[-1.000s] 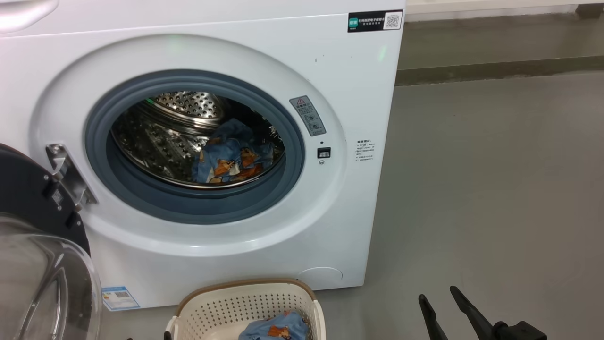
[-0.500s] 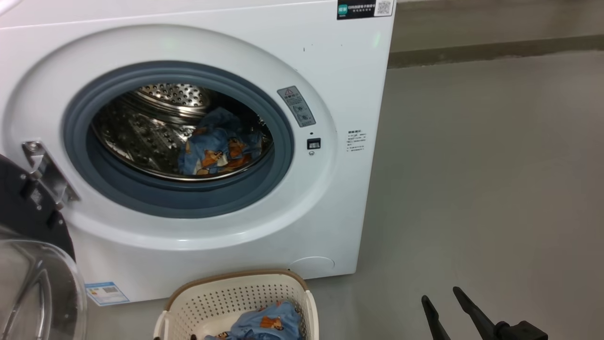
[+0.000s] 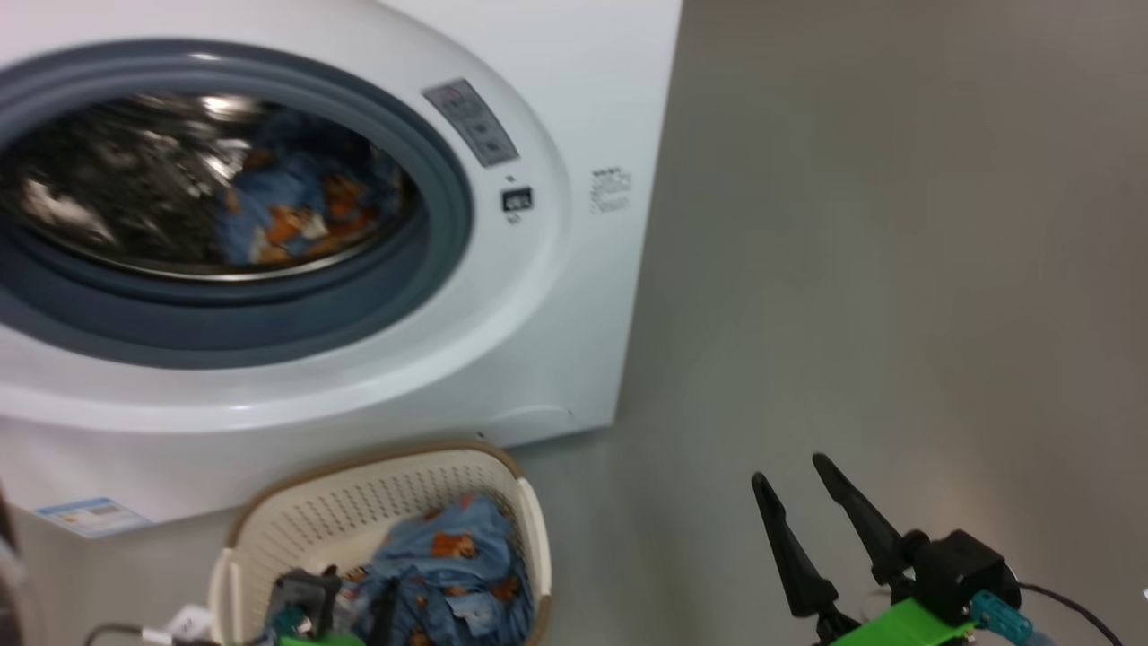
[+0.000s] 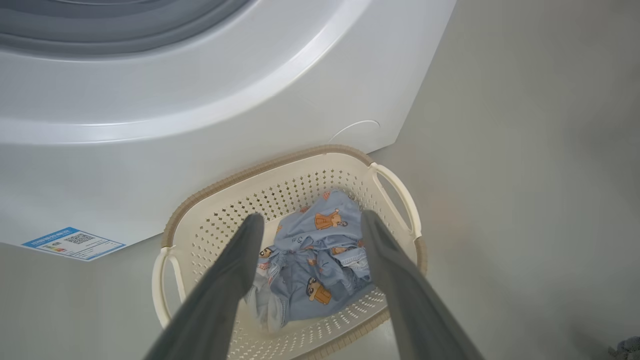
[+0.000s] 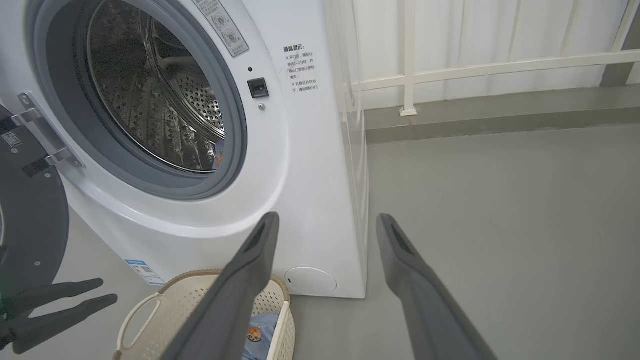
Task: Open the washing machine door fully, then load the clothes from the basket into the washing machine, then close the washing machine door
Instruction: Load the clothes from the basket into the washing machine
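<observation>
The washing machine (image 3: pixel 556 296) stands with its mouth uncovered. Its door (image 5: pixel 30 225) hangs swung out at the left. Blue bear-print clothes (image 3: pixel 296 206) lie in the steel drum. The cream basket (image 4: pixel 280 160) sits on the floor against the machine's front, with more blue clothes (image 4: pixel 320 250) in it. My left gripper (image 4: pixel 312 218) hovers open well above those clothes, fingers either side of the bundle and touching nothing. From the right wrist, the left gripper (image 5: pixel 107 290) shows left of the basket (image 5: pixel 200 277). My right gripper (image 3: pixel 791 470) is open and empty over bare floor, right of the basket.
Grey floor (image 3: pixel 897 269) stretches to the right of the machine. A white railing (image 5: pixel 410 75) and a low grey kerb (image 5: pixel 500 125) run along the back wall. A blue label (image 4: pixel 72 243) marks the machine's lower left corner.
The head camera has dipped and turned right, so the machine slid left and the basket came further into view. My left gripper now shows over the basket. Both grippers stay open.
</observation>
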Controlling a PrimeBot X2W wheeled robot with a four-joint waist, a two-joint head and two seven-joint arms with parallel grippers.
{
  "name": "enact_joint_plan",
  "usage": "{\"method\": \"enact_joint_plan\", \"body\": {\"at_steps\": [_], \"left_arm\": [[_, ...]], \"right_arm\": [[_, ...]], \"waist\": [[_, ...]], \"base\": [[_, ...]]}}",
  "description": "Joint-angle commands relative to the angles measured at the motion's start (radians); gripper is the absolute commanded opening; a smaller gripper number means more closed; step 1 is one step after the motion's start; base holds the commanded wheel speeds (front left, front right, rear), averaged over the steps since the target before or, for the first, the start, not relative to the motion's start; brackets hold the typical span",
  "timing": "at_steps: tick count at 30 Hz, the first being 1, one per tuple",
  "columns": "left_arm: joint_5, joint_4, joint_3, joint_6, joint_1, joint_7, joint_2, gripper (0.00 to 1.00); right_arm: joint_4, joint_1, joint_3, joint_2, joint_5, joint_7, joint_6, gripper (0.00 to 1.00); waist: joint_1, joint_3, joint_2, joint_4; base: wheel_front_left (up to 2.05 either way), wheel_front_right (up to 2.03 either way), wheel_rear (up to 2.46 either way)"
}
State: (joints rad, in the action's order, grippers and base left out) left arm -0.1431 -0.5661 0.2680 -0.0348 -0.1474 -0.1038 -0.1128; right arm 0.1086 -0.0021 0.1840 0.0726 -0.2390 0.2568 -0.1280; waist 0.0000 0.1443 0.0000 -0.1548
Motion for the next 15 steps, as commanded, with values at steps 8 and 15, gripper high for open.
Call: {"method": "enact_joint_plan", "body": {"at_steps": [8,15], "left_arm": [[0.01,-0.145,-0.043,-0.03,-0.178,0.014,-0.108,1.0],[-0.001,-0.275,-0.043,-0.055,-0.29,0.03,-0.155,1.0]], "right_arm": [[-0.036,-0.091,0.034,-0.018,0.003,0.005,-0.003,1.0],[-0.056,-0.131,0.039,-0.022,-0.027,0.005,-0.003,1.0]], "waist": [[0.0,0.26,0.0,-0.196],[0.0,0.354,0.0,-0.237]], "base": [[0.0,0.0,0.0],[0.0,0.0,0.0]]}}
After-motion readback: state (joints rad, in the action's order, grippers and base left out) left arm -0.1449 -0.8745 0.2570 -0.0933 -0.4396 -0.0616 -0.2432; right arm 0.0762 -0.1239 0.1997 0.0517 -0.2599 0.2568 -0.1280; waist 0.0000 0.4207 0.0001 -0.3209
